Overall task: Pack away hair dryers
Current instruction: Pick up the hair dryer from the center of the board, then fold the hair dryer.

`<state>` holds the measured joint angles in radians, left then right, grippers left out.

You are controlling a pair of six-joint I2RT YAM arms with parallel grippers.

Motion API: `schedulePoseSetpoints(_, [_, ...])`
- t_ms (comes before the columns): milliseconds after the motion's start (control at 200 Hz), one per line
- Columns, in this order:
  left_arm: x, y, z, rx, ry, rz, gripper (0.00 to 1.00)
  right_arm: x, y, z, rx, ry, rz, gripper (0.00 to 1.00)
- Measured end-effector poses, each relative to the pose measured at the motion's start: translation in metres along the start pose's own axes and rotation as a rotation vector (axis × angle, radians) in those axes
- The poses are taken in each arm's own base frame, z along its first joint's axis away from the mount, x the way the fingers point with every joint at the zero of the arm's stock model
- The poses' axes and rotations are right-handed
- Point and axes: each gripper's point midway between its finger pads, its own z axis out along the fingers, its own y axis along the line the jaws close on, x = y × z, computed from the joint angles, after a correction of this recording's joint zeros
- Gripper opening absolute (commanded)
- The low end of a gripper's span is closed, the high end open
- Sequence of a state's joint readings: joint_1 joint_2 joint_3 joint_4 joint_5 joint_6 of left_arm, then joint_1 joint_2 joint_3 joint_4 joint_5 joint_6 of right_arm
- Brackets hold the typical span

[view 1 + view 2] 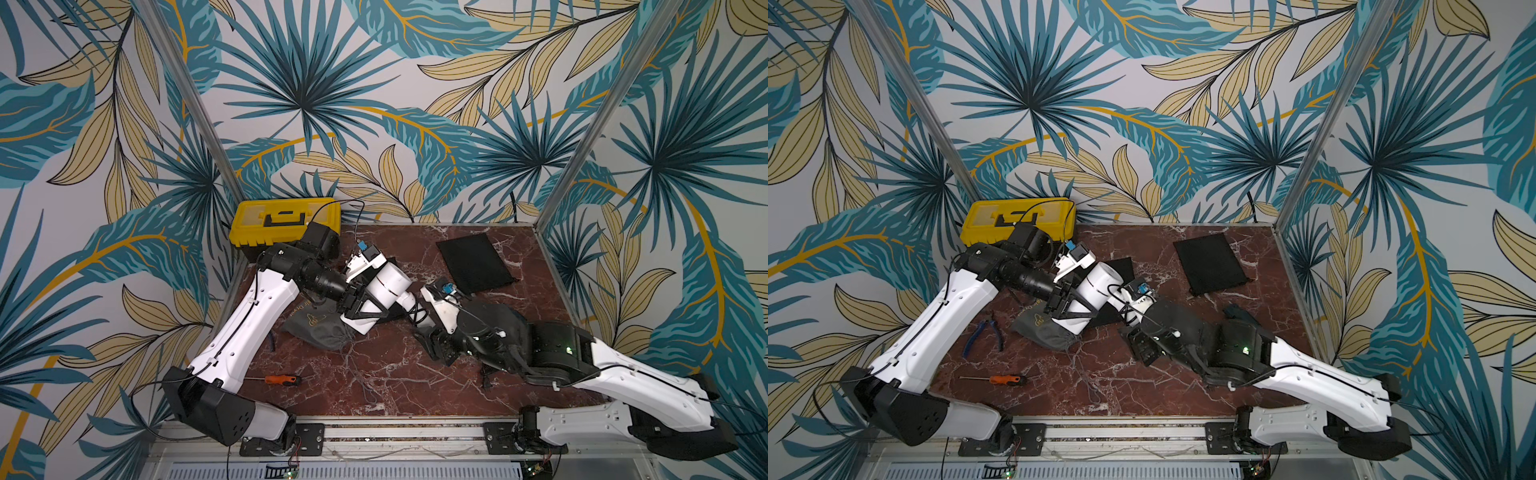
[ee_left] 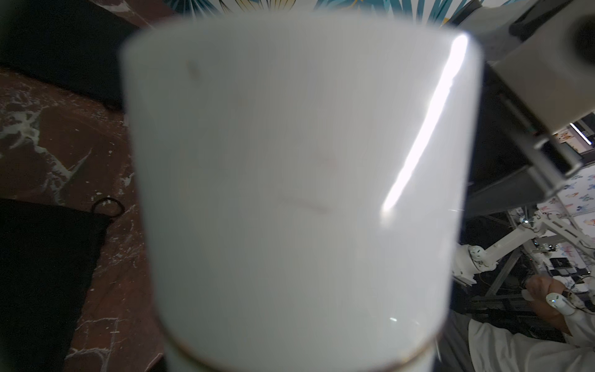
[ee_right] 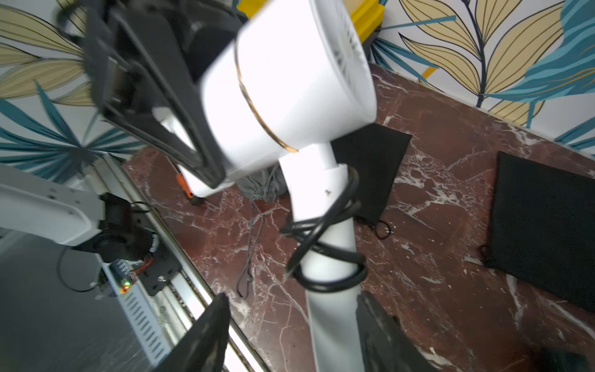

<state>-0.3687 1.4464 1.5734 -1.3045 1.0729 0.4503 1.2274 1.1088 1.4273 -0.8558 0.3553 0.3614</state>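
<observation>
A white hair dryer (image 1: 388,282) (image 1: 1098,282) hangs tilted above the marble table, its handle wrapped in black cord (image 3: 325,254). My left gripper (image 1: 359,305) (image 1: 1065,305) is shut on its barrel, which fills the left wrist view (image 2: 289,161). My right gripper (image 1: 422,328) (image 3: 293,335) stands open around the handle's lower end (image 3: 331,322); one finger (image 3: 206,338) is clear of the handle, the other lies close beside it. A grey drawstring pouch (image 1: 320,328) lies under the dryer. A dark teal shape (image 1: 1235,311) peeks out behind my right arm, too hidden to name.
One flat black pouch (image 1: 473,262) lies at the back right, another (image 1: 1121,266) under the dryer. A yellow toolbox (image 1: 286,220) stands at the back left corner. An orange-handled screwdriver (image 1: 282,380) and blue-handled pliers (image 1: 984,332) lie at the front left.
</observation>
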Motion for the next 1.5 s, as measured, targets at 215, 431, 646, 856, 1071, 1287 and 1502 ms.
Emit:
schedulePoseSetpoints(215, [0.004, 0.005, 0.003, 0.024, 0.046, 0.018, 0.00, 0.014, -0.002, -0.024, -0.099, 0.068, 0.049, 0.73])
schedulePoseSetpoints(431, [0.005, -0.012, 0.007, 0.072, 0.057, 0.047, 0.00, 0.031, -0.011, -0.017, -0.120, 0.156, 0.080, 0.73])
schedulePoseSetpoints(646, [0.008, -0.026, 0.012, 0.106, 0.073, 0.065, 0.00, 0.044, -0.017, -0.002, -0.138, 0.226, 0.106, 0.70])
schedulePoseSetpoints(856, [0.008, -0.032, 0.011, 0.125, 0.069, 0.068, 0.00, 0.056, -0.008, 0.009, -0.196, 0.284, 0.108, 0.53])
schedulePoseSetpoints(1071, [0.010, -0.032, 0.011, 0.123, 0.078, 0.055, 0.00, 0.060, 0.001, 0.017, -0.249, 0.296, 0.097, 0.24])
schedulePoseSetpoints(1287, [0.015, -0.031, 0.010, 0.108, 0.100, 0.029, 0.00, 0.065, 0.006, 0.022, -0.288, 0.270, 0.089, 0.09])
schedulePoseSetpoints(1502, [0.013, -0.023, 0.002, 0.089, 0.092, -0.016, 0.00, 0.058, 0.008, 0.033, -0.318, 0.158, 0.157, 0.00])
